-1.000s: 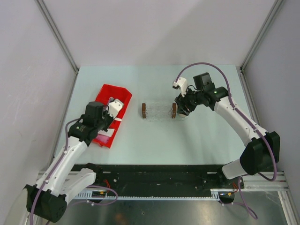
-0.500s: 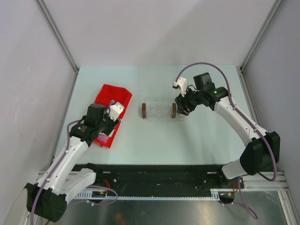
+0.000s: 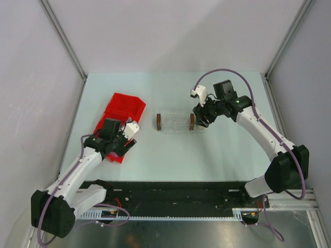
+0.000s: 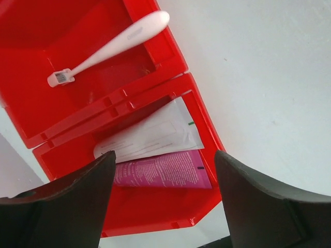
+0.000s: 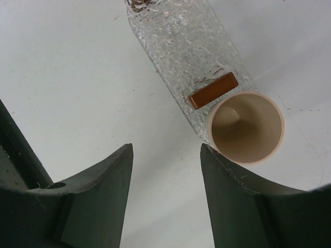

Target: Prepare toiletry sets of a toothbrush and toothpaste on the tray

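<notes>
The toothbrush [image 4: 108,46] is slim and white, with a rounded handle and a small square head. It lies on a slant in the larger compartment of the red divided bin [image 4: 31,103], which sits near the left edge of the table [image 3: 176,150]. In the next compartment a white tube [image 4: 155,135] and a magenta-pink tube [image 4: 165,171] lie flat side by side, touching, the pink one nearer the bin's end wall. The left gripper [image 4: 164,160] hangs over these tubes with its jaws spread wide and nothing between them.

The tray [image 5: 176,41] is clear, crinkly plastic and sits around the middle of the table. A brown block [image 5: 213,90] marks its short end. A tan cup [image 5: 247,126] stands upright on the tray at that end. The right gripper [image 5: 165,155] hovers beside it, jaws apart and gripping nothing.
</notes>
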Motion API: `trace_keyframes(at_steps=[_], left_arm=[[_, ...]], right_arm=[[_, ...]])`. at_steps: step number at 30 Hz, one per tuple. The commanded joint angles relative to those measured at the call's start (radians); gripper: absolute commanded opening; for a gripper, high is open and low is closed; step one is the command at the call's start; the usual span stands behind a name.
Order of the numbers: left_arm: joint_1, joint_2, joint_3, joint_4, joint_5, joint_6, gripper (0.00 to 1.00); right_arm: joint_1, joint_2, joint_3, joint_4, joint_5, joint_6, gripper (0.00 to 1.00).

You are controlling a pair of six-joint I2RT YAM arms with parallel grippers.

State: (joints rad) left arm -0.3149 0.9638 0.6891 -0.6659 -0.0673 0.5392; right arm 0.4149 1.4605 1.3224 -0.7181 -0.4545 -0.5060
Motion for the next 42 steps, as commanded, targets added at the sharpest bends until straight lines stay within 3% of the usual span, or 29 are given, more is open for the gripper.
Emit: trace_keyframes(at_steps=[1, 23, 36, 42], left_arm=[[0.033, 0.021, -0.016, 0.029, 0.04, 0.042, 0.82], [0.06, 0.121, -0.063, 0.164, 0.035, 0.027, 0.82], [0.065, 0.122, -0.105, 0.189, 0.018, 0.036, 0.73], [0.065, 0.128, -0.109, 0.195, 0.017, 0.036, 0.59]], right_arm=[[0.001, -0.009, -0.003, 0.008, -0.018, -0.008, 0.6], [-0.002, 0.008, -0.003, -0.004, -0.018, -0.012, 0.6], [-0.007, 0.008, -0.003, -0.007, -0.023, -0.011, 0.6], [-0.007, 0.008, -0.003, -0.01, -0.026, -0.011, 0.6]])
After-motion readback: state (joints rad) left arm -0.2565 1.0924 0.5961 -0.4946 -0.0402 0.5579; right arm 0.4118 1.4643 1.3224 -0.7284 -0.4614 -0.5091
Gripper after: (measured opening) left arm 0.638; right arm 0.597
